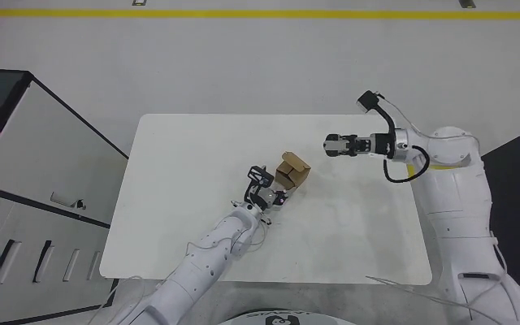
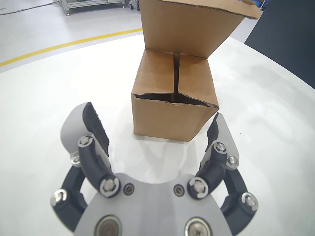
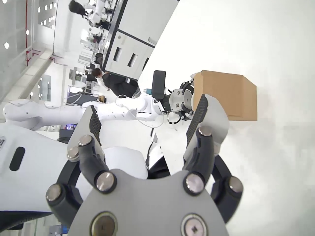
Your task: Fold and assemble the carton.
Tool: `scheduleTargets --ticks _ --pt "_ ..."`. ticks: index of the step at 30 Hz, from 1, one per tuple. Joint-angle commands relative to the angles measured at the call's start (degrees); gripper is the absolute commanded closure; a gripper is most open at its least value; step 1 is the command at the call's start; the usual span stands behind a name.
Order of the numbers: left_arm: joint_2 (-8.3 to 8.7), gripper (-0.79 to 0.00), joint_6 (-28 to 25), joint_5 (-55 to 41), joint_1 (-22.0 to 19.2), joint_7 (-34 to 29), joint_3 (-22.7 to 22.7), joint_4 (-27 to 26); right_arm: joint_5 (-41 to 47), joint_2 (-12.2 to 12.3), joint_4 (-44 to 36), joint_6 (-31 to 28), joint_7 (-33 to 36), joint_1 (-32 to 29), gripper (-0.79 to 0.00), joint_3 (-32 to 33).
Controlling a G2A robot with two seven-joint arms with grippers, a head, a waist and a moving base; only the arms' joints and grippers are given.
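A small brown carton [image 1: 292,170] stands near the middle of the white table [image 1: 187,146]. In the left wrist view the carton [image 2: 172,99] has two flaps folded over its top with a dark gap between them, and one large flap [image 2: 194,25] stands upright at its far side. My left gripper [image 2: 157,124] is open, just short of the carton's near face, holding nothing. My right gripper [image 1: 329,145] hangs open above the table to the carton's right, well apart from it. Its wrist view shows the carton [image 3: 226,96] and the left gripper [image 3: 181,103] beside it.
A grey cabinet [image 1: 41,162] stands off the table's left edge. A yellow line [image 1: 244,14] runs across the floor beyond the table. White tabletop spreads around the carton on all sides.
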Motion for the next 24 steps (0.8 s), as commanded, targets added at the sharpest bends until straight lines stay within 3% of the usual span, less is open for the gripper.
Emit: scheduleTargets --ticks 1,5,9,18,24 --pt "0.12 -0.785 -0.12 0.23 0.14 -0.15 -0.35 -0.38 -0.02 -0.01 0.01 0.42 -0.02 -0.02 -0.785 0.02" --pt "0.44 -0.785 -0.76 0.11 0.69 -0.67 -1.36 -1.19 -0.02 -0.01 0.01 0.42 -0.02 -0.02 -0.785 0.02" --pt "0.67 -0.785 -1.6 0.46 1.17 -1.24 -1.81 -1.58 -8.19 0.35 -2.26 -2.26 -1.82 -0.27 -0.785 -2.03" --pt "0.82 -0.785 -3.58 1.06 1.98 -1.62 -1.66 -2.27 -22.32 -0.53 3.04 -6.86 -5.03 9.48 -0.785 -14.82" --pt "0.79 -0.785 -3.72 0.95 2.14 -1.61 -1.71 -2.31 -24.83 -1.76 6.72 -8.42 -6.69 13.76 -0.785 -21.1"
